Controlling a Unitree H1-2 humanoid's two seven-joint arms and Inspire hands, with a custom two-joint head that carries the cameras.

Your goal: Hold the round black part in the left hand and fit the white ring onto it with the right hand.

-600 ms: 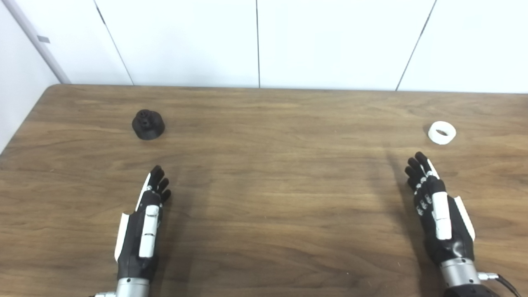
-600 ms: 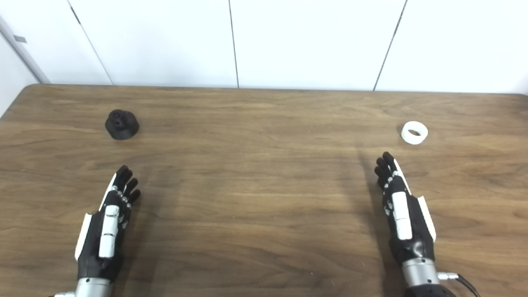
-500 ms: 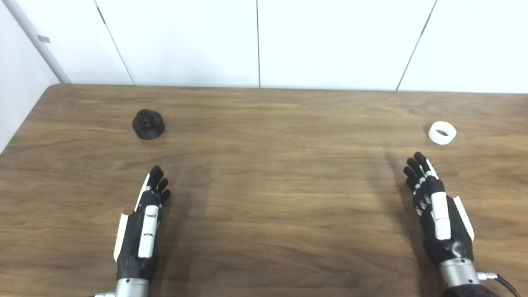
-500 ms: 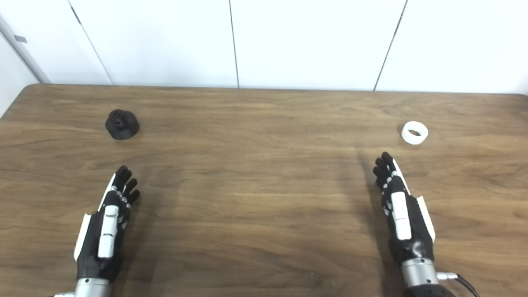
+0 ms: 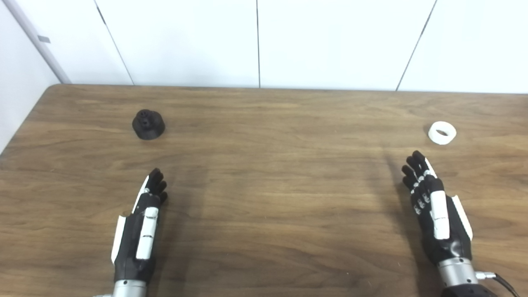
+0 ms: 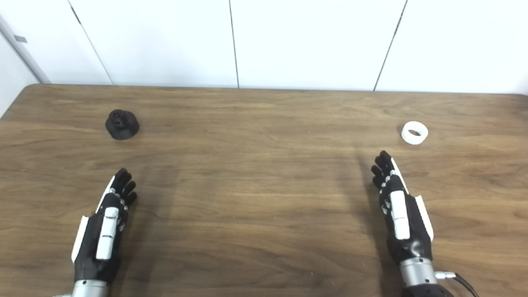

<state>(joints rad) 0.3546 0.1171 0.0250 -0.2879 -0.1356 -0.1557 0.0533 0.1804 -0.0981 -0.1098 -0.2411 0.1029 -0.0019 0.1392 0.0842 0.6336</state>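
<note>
The round black part point(image 5: 148, 123) stands on the wooden table point(image 5: 264, 177) at the far left. The white ring point(image 5: 441, 133) lies flat at the far right. My left hand point(image 5: 140, 227) is open and empty, fingers straight, near the front edge, well short of the black part. My right hand point(image 5: 433, 206) is open and empty, fingers straight, a short way in front of the white ring and slightly to its left. Both hands hover edge-on above the table. The same scene shows in the right eye view, with the black part point(image 6: 121, 124) and the ring point(image 6: 414, 133).
White wall panels point(image 5: 264, 41) rise behind the table's far edge. The table's left edge point(image 5: 24, 119) runs well to the left of the black part. A cable point(image 5: 503, 282) trails from my right wrist.
My left hand has drawn back slightly toward the front edge. My right hand has shifted a little forward and left. The black part and white ring have not moved.
</note>
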